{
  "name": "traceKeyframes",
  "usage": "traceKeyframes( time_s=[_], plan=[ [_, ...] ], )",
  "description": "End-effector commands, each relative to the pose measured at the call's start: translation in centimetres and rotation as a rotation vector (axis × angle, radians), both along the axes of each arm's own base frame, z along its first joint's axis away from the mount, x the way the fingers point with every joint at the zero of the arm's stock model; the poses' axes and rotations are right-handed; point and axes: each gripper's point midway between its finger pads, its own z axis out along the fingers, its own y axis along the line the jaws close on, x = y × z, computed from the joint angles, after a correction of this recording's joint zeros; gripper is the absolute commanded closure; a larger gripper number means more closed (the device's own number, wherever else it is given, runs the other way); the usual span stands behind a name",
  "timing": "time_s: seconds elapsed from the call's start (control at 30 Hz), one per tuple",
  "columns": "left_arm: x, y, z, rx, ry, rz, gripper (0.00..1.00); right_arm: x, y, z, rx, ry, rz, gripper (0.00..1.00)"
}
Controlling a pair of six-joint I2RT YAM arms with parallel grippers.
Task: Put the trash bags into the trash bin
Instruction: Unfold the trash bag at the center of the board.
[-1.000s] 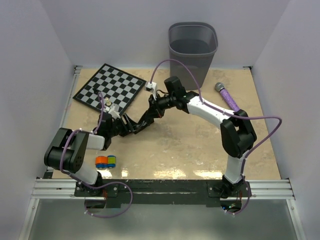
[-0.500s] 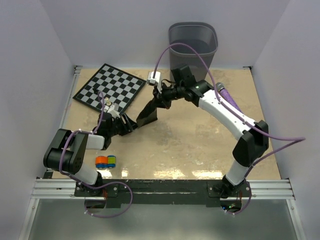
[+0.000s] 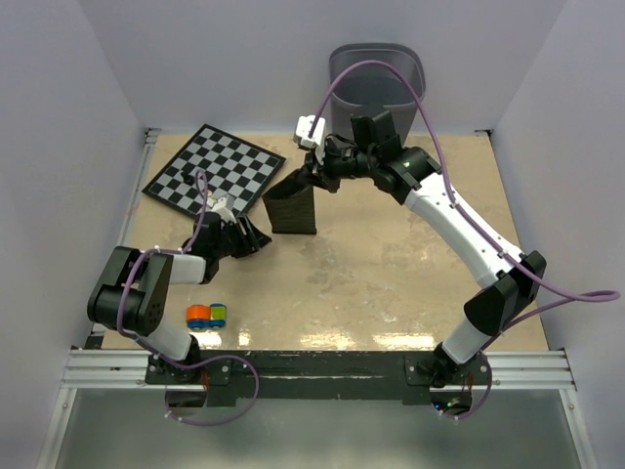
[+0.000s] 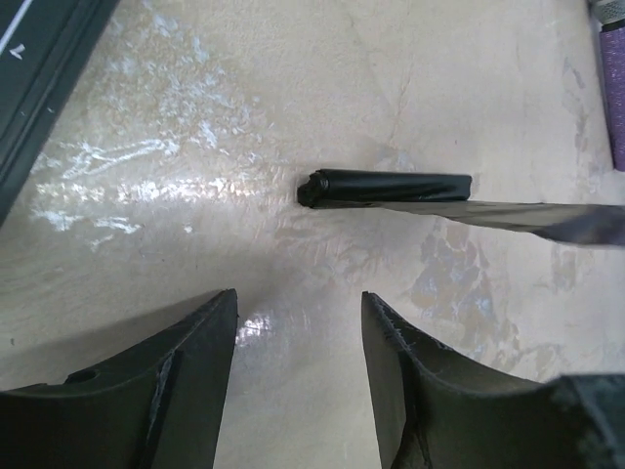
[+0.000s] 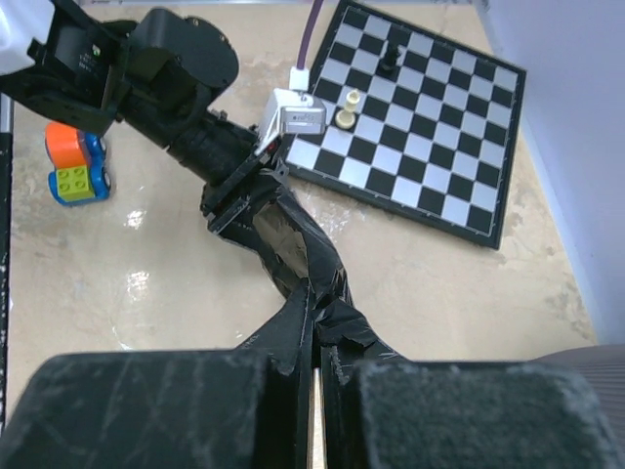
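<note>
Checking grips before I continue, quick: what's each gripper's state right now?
Left gripper: open, holding nothing.
Right gripper: closed on the black trash bag.

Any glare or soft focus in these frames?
Top view: glare on the table near the front edge. Left wrist: white sheen streaks on the table left of the bag, which is sharp. Right wrist: right gripper blurred up close, chessboard crisp.

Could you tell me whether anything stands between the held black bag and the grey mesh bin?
Nothing visible does. The crinkly black plastic trash bag hangs from the right gripper in front of the grey wire-mesh trash bin; the chessboard lies aside.
</note>
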Motion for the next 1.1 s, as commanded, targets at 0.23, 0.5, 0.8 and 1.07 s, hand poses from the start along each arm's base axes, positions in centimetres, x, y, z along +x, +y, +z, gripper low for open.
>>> traceKeyframes(
  time_s=[0.23,0.5,0.8,1.07],
  plan=[
    [3.8,1.3,2.0,0.16,-0.096,-0.041,0.45,-0.2,-0.5,8.5,0.14,-0.156,-0.033,1.0],
    [5.5,1.3,3.2,0.223,-0.168,-0.089,0.46,-1.5,-1.4,10.9,0.172,-0.189,-0.029,1.0],
    [12.0,0.4,6.4,0.275,-0.322,-0.138,0.47,-2.4,-1.8,12.8,0.198,-0.19,-0.03,1.0],
    [14.9,-4.3,6.7,0.227,-0.424,-0.366,0.59,-2.9,-3.1,10.8,0.139,-0.175,-0.06,1.0]
  ],
)
